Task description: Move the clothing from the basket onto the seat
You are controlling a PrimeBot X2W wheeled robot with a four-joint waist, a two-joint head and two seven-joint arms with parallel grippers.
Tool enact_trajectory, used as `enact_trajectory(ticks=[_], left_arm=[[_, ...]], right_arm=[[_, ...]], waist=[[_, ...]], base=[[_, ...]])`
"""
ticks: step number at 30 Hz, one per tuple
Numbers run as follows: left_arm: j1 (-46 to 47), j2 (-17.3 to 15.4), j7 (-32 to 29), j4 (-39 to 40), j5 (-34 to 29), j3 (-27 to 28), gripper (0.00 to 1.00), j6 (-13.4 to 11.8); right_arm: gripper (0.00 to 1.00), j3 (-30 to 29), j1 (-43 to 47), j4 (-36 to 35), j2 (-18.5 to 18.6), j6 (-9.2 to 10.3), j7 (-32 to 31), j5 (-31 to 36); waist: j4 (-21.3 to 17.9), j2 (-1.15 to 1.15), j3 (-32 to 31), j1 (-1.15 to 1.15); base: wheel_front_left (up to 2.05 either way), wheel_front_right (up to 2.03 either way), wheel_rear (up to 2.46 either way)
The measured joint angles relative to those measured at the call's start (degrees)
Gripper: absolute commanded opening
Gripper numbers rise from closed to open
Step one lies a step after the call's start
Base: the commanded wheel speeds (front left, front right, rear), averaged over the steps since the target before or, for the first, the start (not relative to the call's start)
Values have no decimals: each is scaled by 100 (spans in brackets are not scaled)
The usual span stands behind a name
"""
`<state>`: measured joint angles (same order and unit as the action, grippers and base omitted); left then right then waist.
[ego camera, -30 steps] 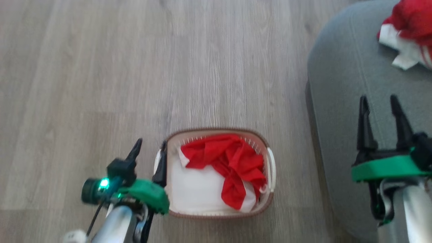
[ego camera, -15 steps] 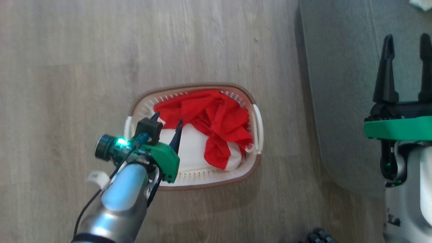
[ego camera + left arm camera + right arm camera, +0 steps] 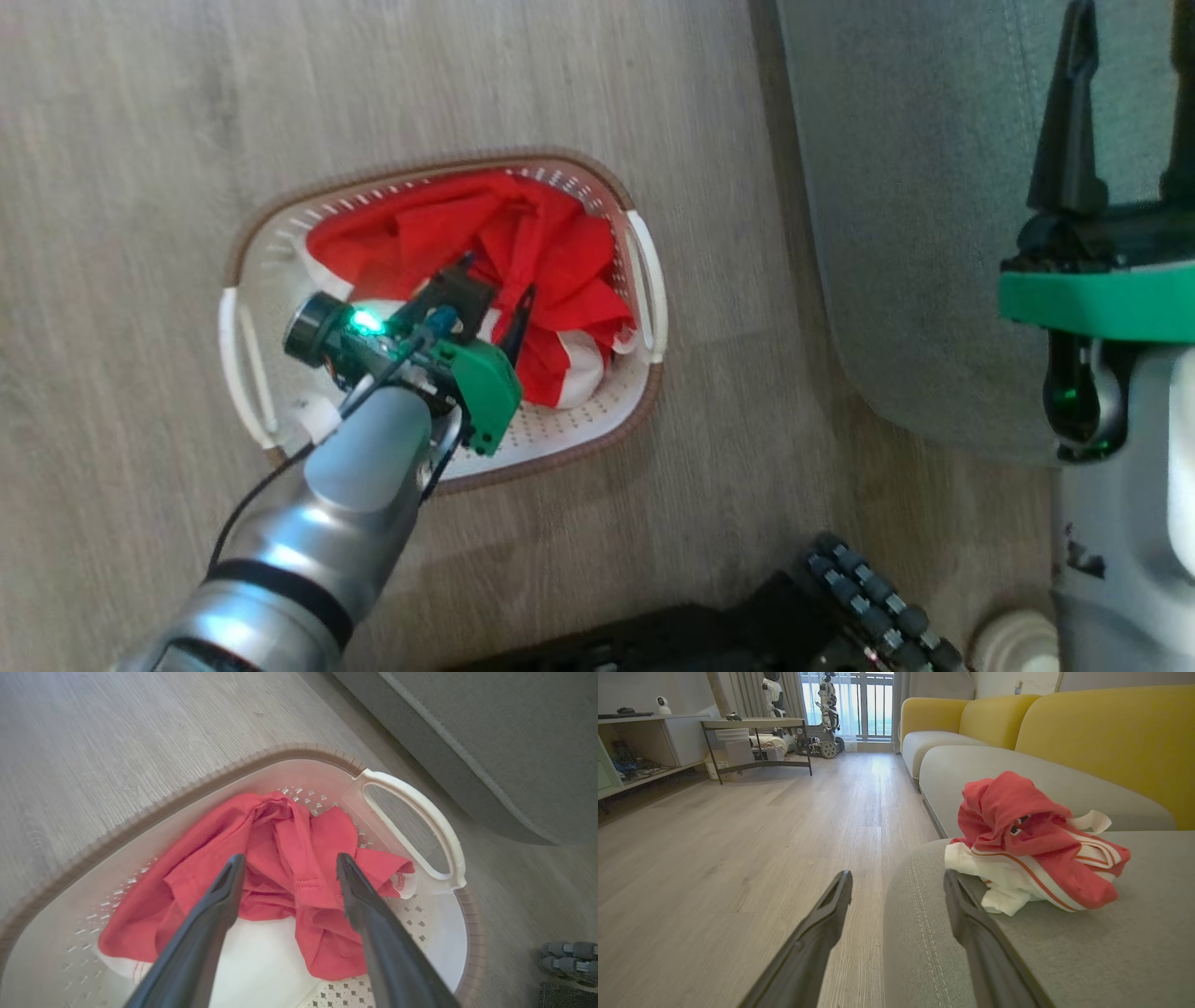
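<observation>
left gripper [image 3: 290,858]: fingers apart, over red clothing [image 3: 196,882] in laundry basket [image 3: 411,807] | right gripper [image 3: 897,875]: fingers apart, empty, at grey seat [image 3: 1064,952] edge | white tag [image 3: 317,420] on left arm [image 3: 355,485]: unreadable

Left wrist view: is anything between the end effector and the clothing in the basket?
Nothing visible. The open left end effector hangs over the clothing inside the basket, with no object between them.

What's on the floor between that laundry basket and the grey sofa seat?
Nothing. The head view shows a bare strip of wood floor between the basket and the seat.
</observation>
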<state>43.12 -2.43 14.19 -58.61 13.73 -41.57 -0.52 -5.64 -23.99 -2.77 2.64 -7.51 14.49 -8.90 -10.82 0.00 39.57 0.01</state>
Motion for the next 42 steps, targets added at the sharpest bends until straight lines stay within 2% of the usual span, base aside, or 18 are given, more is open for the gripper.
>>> enact_trajectory(ticks=[12,17,18,19,20,21,30,39,42], left_arm=[[616,-10,-249,-482,430,-602,100,-62],[765,-14,-310,-634,677,-691,100,-124],[765,-15,-309,-636,732,-735,82,-123],[765,-15,-308,-636,780,-777,44,-120],[765,-14,-300,-635,821,-804,27,-116],[766,-14,-300,-635,864,-829,0,-83],[715,-18,-97,-431,1308,-1204,0,2],[404,-27,9,270,1627,-1382,0,-9],[282,-23,9,690,1628,-1336,0,-105]], right_arm=[[100,230,-513,-355,1,0,15,-125],[100,271,-557,-437,1,0,15,-124],[100,276,-582,-438,1,0,15,-124],[100,283,-603,-439,1,0,15,-123],[100,293,-605,-441,1,0,15,-121],[100,299,-601,-438,1,0,15,-115],[100,363,-587,-196,2,0,15,44],[100,402,-116,468,4,0,15,200],[100,411,44,675,5,0,14,266]], waist=[[-312,0,796,1],[-364,0,937,0],[-360,0,938,0],[-353,0,933,0],[-345,0,926,-1],[-337,0,916,-1],[-185,0,559,0],[44,0,-317,-1],[139,0,-670,-1]], base=[[0,0,0],[0,0,0],[0,0,0],[0,0,0],[0,0,0],[0,0,0],[0,0,0],[0,0,0],[0,0,0]])
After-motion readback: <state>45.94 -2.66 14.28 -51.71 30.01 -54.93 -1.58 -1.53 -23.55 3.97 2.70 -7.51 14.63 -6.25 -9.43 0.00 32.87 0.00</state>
